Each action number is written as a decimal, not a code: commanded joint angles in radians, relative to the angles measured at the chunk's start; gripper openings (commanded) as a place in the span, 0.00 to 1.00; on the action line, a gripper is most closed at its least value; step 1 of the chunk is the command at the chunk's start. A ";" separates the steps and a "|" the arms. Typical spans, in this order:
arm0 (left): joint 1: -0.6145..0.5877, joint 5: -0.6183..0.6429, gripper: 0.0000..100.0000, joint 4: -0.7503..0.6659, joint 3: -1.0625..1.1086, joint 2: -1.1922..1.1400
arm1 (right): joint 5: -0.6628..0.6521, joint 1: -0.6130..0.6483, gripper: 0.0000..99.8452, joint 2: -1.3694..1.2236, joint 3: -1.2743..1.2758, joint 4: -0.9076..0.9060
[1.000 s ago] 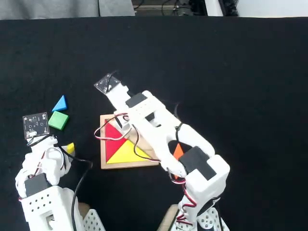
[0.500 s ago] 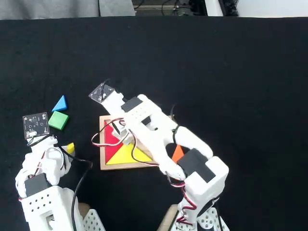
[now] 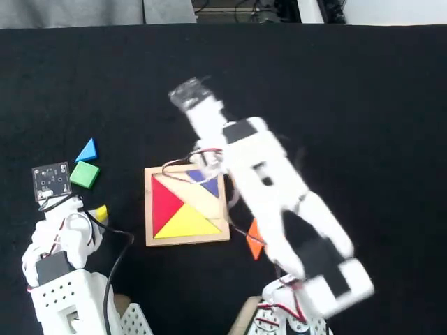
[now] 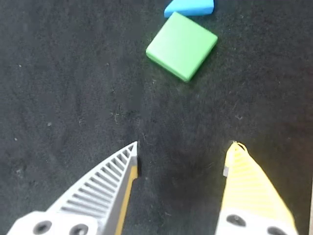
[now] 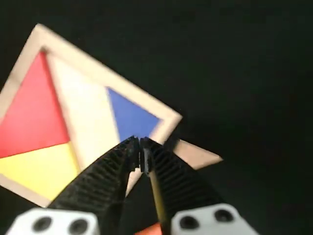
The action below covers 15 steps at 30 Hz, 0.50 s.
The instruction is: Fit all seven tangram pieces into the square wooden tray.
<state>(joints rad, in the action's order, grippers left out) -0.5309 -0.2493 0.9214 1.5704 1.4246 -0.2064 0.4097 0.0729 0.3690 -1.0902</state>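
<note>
Tray (image 3: 149,209), centre-left in the high view, holds red triangle (image 3: 164,201), yellow triangle (image 3: 185,225) and blue triangle (image 3: 207,185), with bare wood between them. Orange piece (image 3: 254,236) lies on the tabletop (image 3: 363,105) just right of the tray. Green square (image 3: 84,174) sits far left. Right pincer (image 5: 141,147): fingers together, holding nothing, over the tray's blue corner. Left pincer (image 4: 185,146): fingers apart, near the green square.

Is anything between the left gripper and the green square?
Nothing visible does. Bare black table lies between the open left gripper and the green square; the blue triangle is beyond the square, not in the path.
</note>
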 commanded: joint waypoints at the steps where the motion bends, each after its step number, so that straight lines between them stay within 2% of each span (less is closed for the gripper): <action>1: 0.004 -0.003 0.28 -0.025 -0.010 0.008 | -0.002 -0.169 0.01 0.317 0.107 0.097; 4: 0.004 -0.005 0.28 -0.025 -0.018 0.008 | 0.066 -0.275 0.01 0.446 0.259 0.273; 6: 0.004 -0.005 0.28 -0.026 -0.019 0.008 | 0.118 -0.298 0.01 0.490 0.337 0.353; 15: 0.018 0.003 0.28 -0.058 0.018 0.008 | 0.140 -0.265 0.01 0.453 0.325 0.330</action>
<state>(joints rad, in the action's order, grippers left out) -0.5309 -0.2493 0.8815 1.5719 1.4246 -0.0775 0.1350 0.5301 0.7112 -0.7833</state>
